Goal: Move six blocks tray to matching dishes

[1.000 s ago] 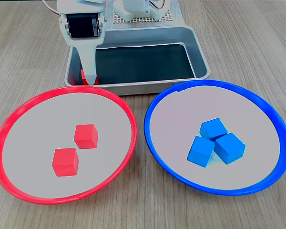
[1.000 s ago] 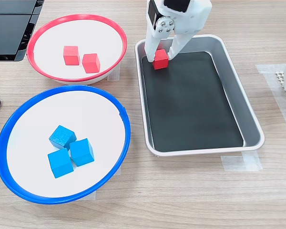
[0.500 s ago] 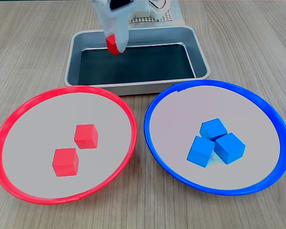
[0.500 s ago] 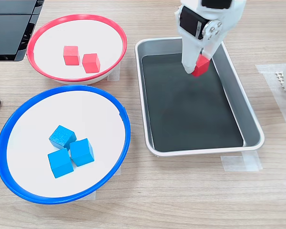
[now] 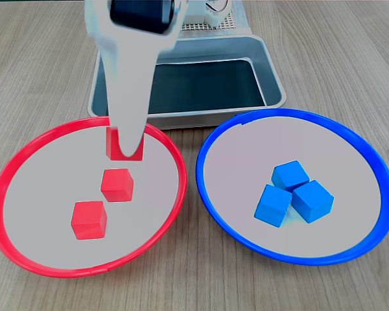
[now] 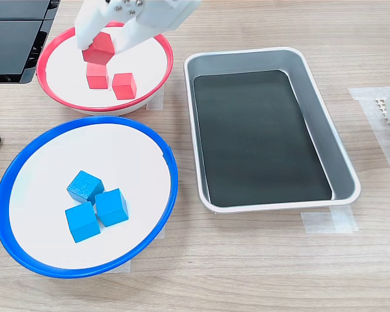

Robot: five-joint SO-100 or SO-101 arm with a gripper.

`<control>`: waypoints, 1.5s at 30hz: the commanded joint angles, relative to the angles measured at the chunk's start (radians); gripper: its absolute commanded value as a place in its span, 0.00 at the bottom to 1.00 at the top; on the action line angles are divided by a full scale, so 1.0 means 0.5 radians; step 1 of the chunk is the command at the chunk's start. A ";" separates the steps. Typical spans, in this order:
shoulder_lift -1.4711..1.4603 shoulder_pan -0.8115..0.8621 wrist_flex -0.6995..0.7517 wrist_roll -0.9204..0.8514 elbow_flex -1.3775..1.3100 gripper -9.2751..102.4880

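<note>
The hand is gripping a red block between its fingers, hanging over the red-rimmed dish. Two more red blocks are lying in that dish just below the hand. Beside it, three blue blocks are sitting in the blue-rimmed dish, and the tray is standing behind on the bench.

The tray is looking like brushed metal with a matt dark bottom. The blocks are looking matt, and the table is showing wood grain.
</note>
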 commanded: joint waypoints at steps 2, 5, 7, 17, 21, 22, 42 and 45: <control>-0.055 0.064 -0.095 0.012 -0.104 0.21; -0.025 0.092 -0.092 0.067 -0.049 0.29; 0.034 0.107 -0.046 0.083 -0.003 0.31; 1.577 -0.003 -0.058 0.942 1.184 0.08; 2.494 -0.239 0.083 1.184 1.960 0.08; 2.654 -0.273 0.120 1.172 2.114 0.08; 3.942 -0.249 0.653 0.871 2.985 0.08; 3.942 -0.233 0.653 0.887 2.985 0.08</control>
